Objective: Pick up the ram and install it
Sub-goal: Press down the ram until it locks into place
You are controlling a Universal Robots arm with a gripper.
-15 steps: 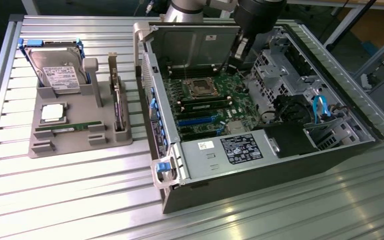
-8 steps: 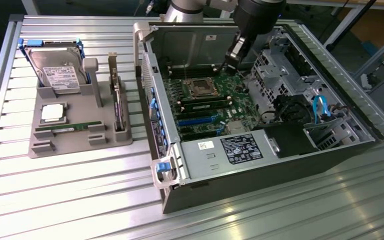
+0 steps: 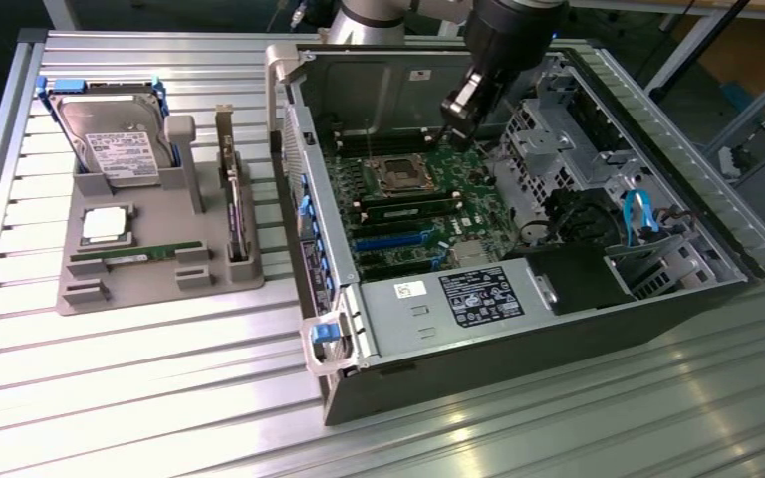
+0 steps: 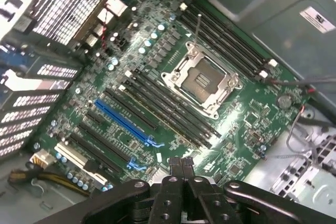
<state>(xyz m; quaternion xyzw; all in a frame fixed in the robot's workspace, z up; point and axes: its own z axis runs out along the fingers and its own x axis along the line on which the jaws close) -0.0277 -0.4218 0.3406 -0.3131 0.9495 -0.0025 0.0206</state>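
The ram (image 3: 136, 253), a thin green stick with dark chips, lies in a slot along the front of the grey holder tray (image 3: 91, 294), on the exterior view's left. My gripper (image 3: 468, 119) hangs inside the open computer case (image 3: 516, 299), above the motherboard (image 3: 429, 184) and far from the ram. In the wrist view my gripper (image 4: 180, 162) is shut with nothing between its fingertips. It hovers over the board's edge, near the long black memory slots (image 4: 168, 109) beside the open processor socket (image 4: 202, 80).
The tray also holds a hard drive (image 3: 115, 139), a square silver processor (image 3: 107, 224) and an upright dark expansion card (image 3: 235, 214). The case's walls and its drive cage (image 3: 542, 129) crowd the arm. A slatted metal table (image 3: 156, 378) lies in front.
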